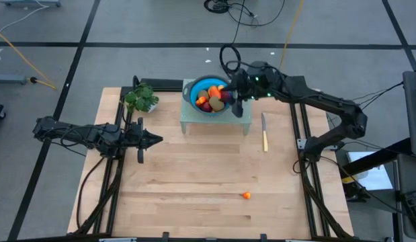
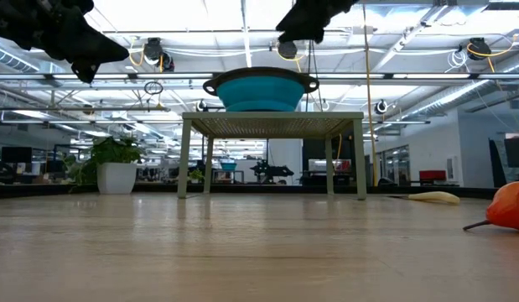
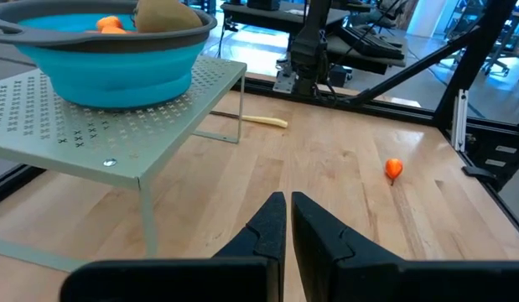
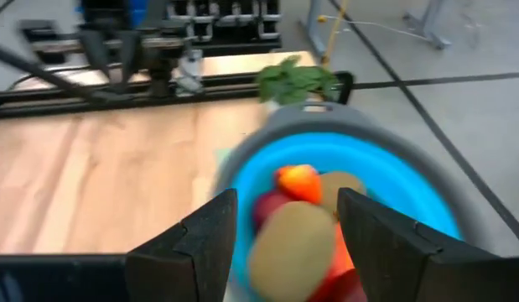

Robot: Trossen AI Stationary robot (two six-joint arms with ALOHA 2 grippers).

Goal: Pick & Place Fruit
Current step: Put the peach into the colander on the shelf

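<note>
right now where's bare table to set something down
Bare wood between the left gripper and the knife, down to the small orange fruit. Crowded: the bowl on its rack, under the right gripper.

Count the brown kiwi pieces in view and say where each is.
2, both in the blue bowl on the metal stand: one kiwi on the left, another nearer the right end effector. More may be buried.

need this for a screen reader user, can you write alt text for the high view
Seen from above, the right gripper hangs open over a blue bowl of fruit on a small rack. The left gripper waits shut over the wooden table, where one small orange fruit and a knife lie.
</note>
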